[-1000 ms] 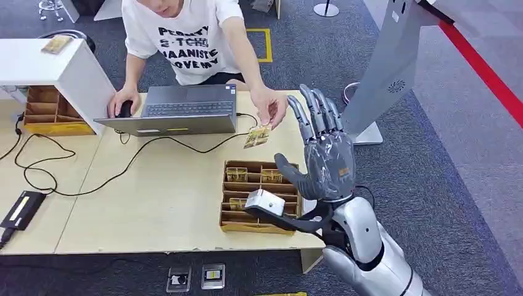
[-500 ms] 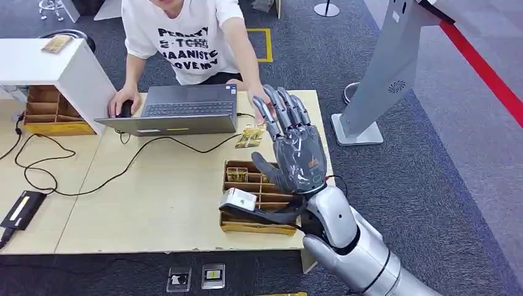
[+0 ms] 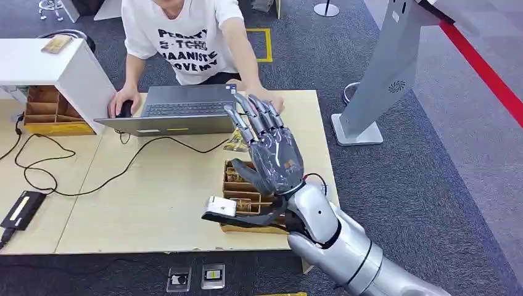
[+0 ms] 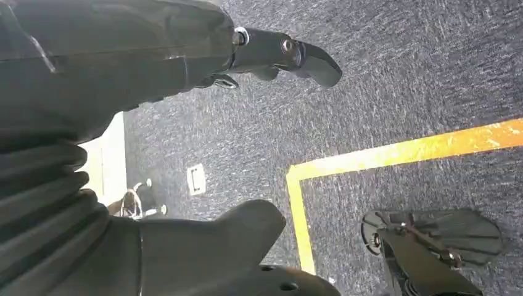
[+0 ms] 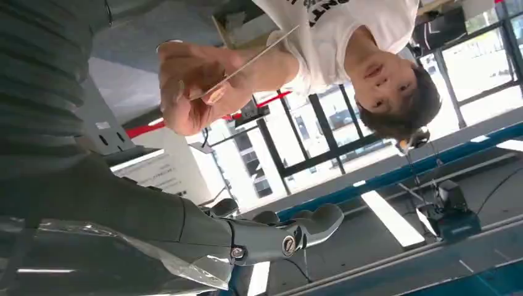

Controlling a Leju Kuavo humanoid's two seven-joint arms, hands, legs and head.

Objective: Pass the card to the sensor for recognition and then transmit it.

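A person's hand [image 3: 272, 98] holds a gold patterned card [image 3: 236, 141] over the table, just in front of the laptop. My right hand [image 3: 269, 152] is raised upright right beside it, fingers spread, palm toward the card, holding nothing. In the right wrist view the card [image 5: 247, 60] shows edge-on, pinched in the person's hand [image 5: 191, 86], a short way from my right hand [image 5: 154, 209] and its thumb [image 5: 290, 237]. My left hand [image 4: 111, 68] hangs over the carpet with fingers apart and nothing in it.
A wooden tray [image 3: 230, 226] of several cards lies under my right arm. A laptop [image 3: 179, 108] with a cable, a white shelf [image 3: 55, 68] and a black device [image 3: 22, 209] stand on the table [image 3: 154, 197]. A grey kiosk [image 3: 388, 68] stands at the right.
My right hand has swung left and slightly down, from near the kiosk to in front of the person's hand. The person's hand moved the card a little left and toward me.
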